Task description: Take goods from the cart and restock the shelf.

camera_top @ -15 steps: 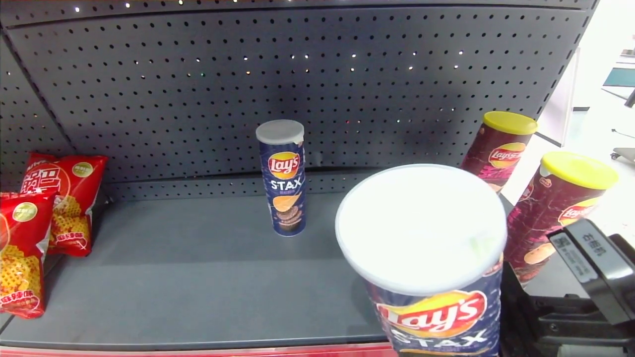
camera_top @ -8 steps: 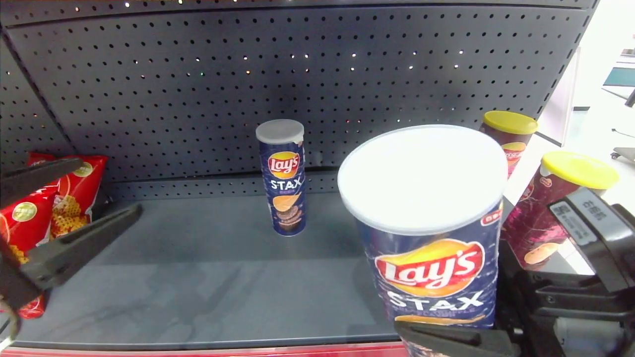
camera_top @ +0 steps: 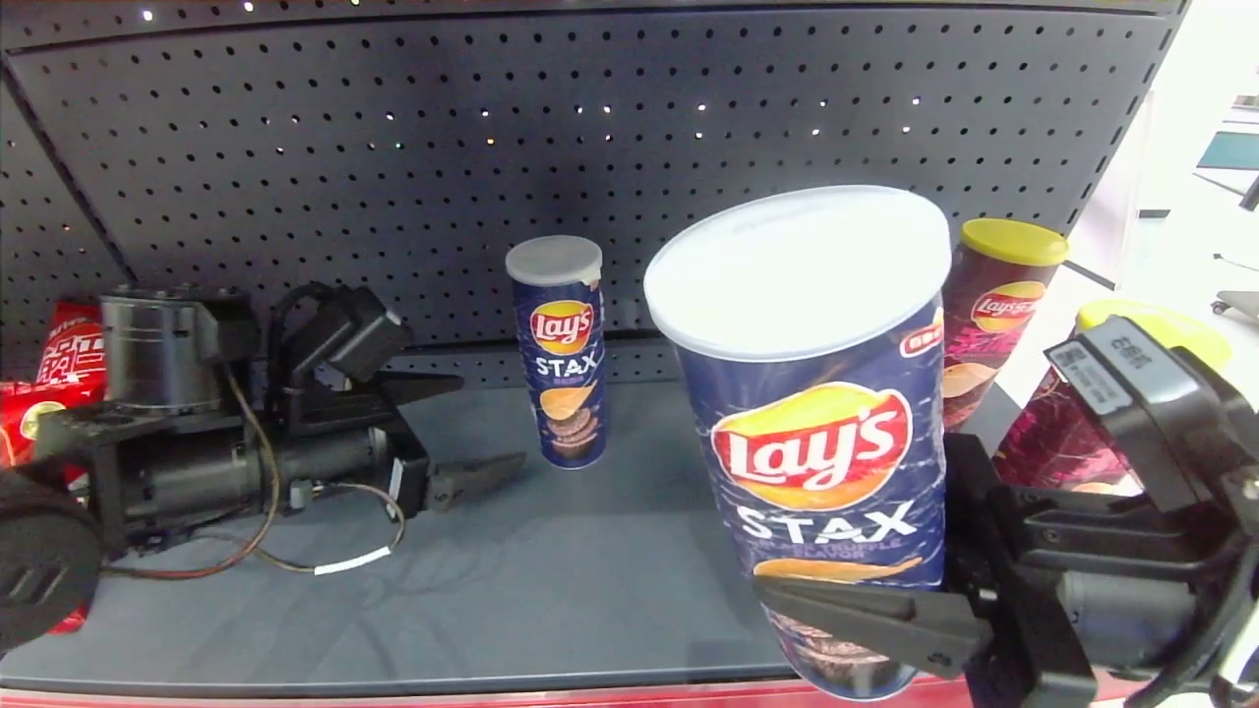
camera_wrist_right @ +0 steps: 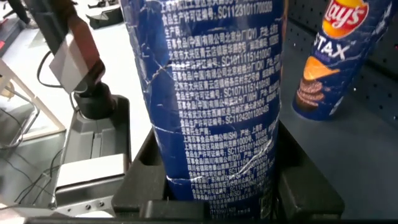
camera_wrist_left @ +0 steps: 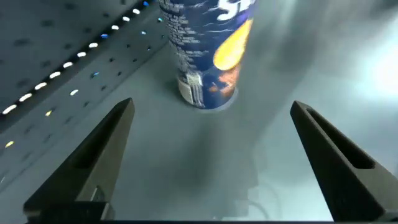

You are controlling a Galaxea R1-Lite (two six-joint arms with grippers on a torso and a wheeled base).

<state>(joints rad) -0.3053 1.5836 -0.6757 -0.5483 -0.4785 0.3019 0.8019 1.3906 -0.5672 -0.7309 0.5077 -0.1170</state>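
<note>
Now right end effector (camera_top: 866, 580) clamped low on navy cardboard chip canister (camera_top: 816, 433), white plastic lid; risked tipping at set-down, knocking maroon yellow-lidded canisters (camera_top: 993, 305); left end effector (camera_top: 482, 423) gaped wide, empty.

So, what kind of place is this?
Probably a shop aisle or a mock-up: a grey shelf with a perforated back panel, chip cans and red snack bags on it, another blue can in the right gripper.

**Dark panel, bright room**

A dark perforated back panel (camera_top: 393, 197) spans the view, pinpricks of light showing through its holes. Right of it lies bright pale floor (camera_top: 1170, 265) (a castor base (camera_top: 1237, 305) stands on it) and a teal surface (camera_top: 1229, 152).
</note>
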